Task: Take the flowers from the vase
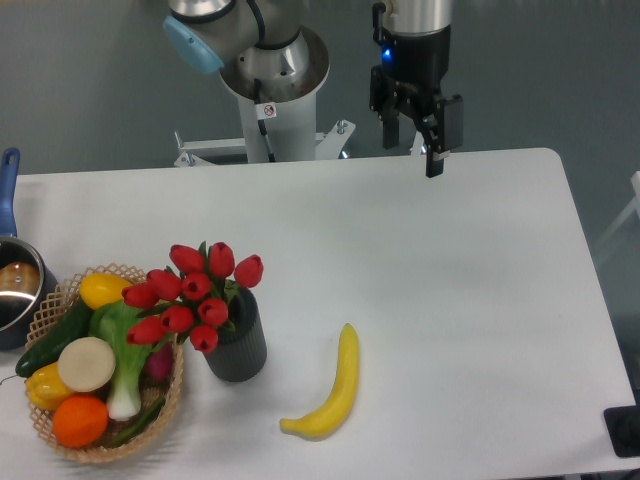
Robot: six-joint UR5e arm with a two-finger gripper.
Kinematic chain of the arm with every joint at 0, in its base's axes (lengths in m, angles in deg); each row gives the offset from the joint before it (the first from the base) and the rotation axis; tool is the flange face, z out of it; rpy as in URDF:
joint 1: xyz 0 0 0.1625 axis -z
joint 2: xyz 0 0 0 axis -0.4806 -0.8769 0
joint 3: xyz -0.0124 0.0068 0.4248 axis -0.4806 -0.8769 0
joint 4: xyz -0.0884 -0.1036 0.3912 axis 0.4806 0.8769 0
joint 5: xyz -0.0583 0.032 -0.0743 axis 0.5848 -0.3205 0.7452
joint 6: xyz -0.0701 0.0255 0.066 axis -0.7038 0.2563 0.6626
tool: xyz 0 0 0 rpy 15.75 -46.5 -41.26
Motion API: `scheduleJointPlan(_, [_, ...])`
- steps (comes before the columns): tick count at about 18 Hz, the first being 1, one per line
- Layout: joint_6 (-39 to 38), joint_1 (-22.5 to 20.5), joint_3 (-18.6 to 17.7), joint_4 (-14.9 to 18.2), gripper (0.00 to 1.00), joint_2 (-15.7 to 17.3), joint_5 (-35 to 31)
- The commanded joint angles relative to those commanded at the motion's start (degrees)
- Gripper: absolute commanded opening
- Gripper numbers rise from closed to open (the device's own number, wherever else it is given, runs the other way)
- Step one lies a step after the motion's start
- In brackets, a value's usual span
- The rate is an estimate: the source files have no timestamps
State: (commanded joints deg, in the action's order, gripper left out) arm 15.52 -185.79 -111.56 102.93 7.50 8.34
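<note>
Flowers (195, 295) — red buds, upright in vase (238, 345)

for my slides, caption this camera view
Open claw hangs above the table's far edge, far from the red flowers standing in the vase.

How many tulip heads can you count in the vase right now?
10 visible. Three stand along the top of the flowers, five cluster in the middle, and two droop low at the front over the vase rim. More may be hidden behind these.

One vase (237, 345), one banana (331, 393), one basket (172, 392), one pot (14, 287)
</note>
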Motion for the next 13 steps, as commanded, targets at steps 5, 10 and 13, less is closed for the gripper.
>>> scheduleJointPlan(5, [-9.7, 2.0, -2.7, -2.1, 1.00, -0.3, 2.5])
scheduleJointPlan(10, [-25.7, 3.7, -4.4, -2.2, 1.00, -1.1, 14.0])
scheduleJointPlan(13, [-29.0, 3.9, -4.3, -2.1, 1.00, -2.0, 18.4])
